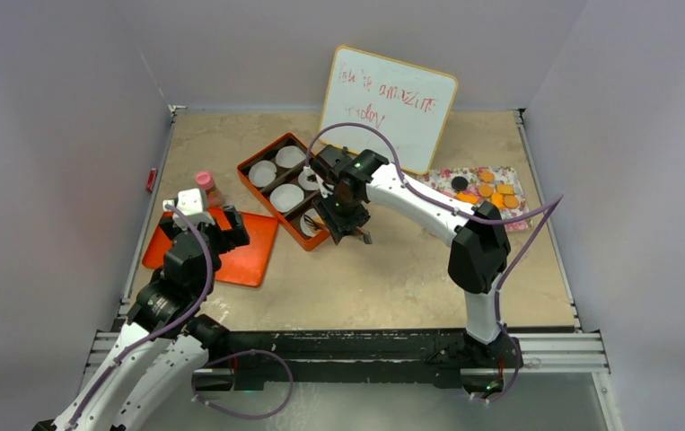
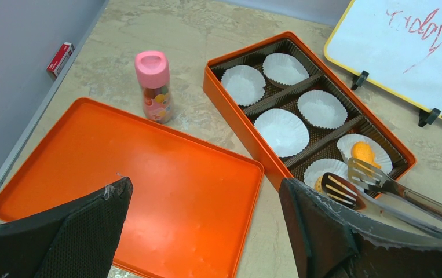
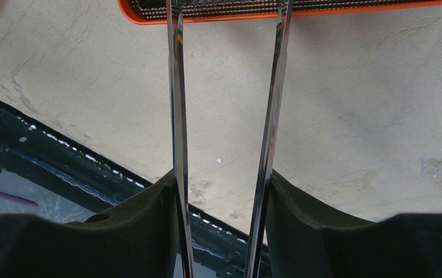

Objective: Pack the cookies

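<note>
While tongs (image 2: 375,186) reach over box (image 2: 234,119), whiteboard (image 2: 404,49) stands behind.

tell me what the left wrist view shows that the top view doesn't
Only the left wrist view: an orange cookie lying in a paper cup of the orange box, with the slotted tips of the tongs close by. Only the top view: the flowered mat with the loose cookies on it. Both: that box, the flat orange tray, the pink-capped bottle and the whiteboard.
</note>
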